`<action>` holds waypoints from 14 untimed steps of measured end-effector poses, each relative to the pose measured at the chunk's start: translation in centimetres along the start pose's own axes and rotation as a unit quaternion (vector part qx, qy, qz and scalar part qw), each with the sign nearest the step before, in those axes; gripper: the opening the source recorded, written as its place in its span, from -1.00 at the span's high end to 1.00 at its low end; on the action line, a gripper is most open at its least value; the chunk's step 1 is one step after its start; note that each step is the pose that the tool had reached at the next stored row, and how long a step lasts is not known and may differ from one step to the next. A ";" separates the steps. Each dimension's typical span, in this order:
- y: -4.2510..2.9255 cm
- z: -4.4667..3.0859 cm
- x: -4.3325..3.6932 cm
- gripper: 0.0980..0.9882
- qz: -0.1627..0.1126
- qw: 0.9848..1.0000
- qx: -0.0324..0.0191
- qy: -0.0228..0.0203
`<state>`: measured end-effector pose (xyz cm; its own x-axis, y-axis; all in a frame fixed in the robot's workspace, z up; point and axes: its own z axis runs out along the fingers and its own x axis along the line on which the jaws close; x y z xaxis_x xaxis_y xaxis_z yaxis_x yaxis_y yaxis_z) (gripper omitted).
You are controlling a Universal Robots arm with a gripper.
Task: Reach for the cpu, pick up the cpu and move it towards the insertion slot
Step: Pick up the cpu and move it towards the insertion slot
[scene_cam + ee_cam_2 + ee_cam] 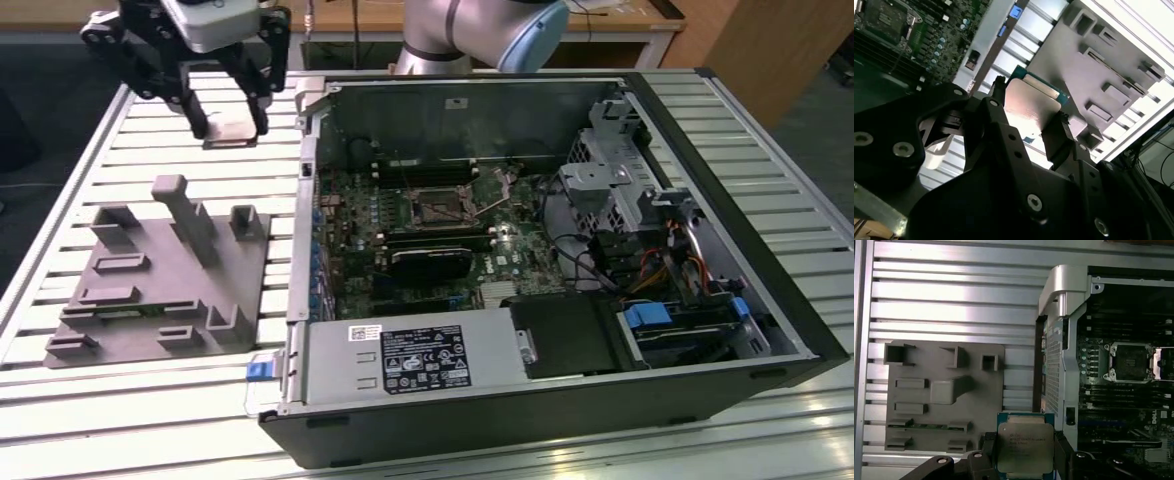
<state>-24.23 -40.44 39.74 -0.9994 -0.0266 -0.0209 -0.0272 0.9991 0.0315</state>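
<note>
The cpu [232, 125] is a small silvery square chip with a green rim, held up in the air at the exterior view's upper left. My gripper [231, 132] is shut on it, one dark finger on each side. In the first wrist view the cpu [1025, 445] shows its metal lid between the fingers [988, 455]. The second wrist view shows the cpu [1033, 102] from its flat side in the gripper [1028, 116]. The insertion slot [442, 206] is a square socket with a shiny frame and dark centre on the motherboard; it also appears in the first wrist view [1128, 361].
An open computer case [694, 130] lies on the slatted metal table [80, 200]. A grey plastic fixture block [160, 280] with upright posts sits at the exterior view's left, below the gripper. The case's left wall [1056, 365] stands between fixture and motherboard.
</note>
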 end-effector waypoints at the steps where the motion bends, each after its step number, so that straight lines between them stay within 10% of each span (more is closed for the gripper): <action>1: -0.01 0.01 -0.45 0.00 0.000 1.000 0.000 0.000; 14: -0.17 0.13 -6.36 0.00 0.000 1.000 0.000 0.003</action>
<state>-17.87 -40.44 39.74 -0.9995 -0.0264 -0.0149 -0.0269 0.9991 0.0316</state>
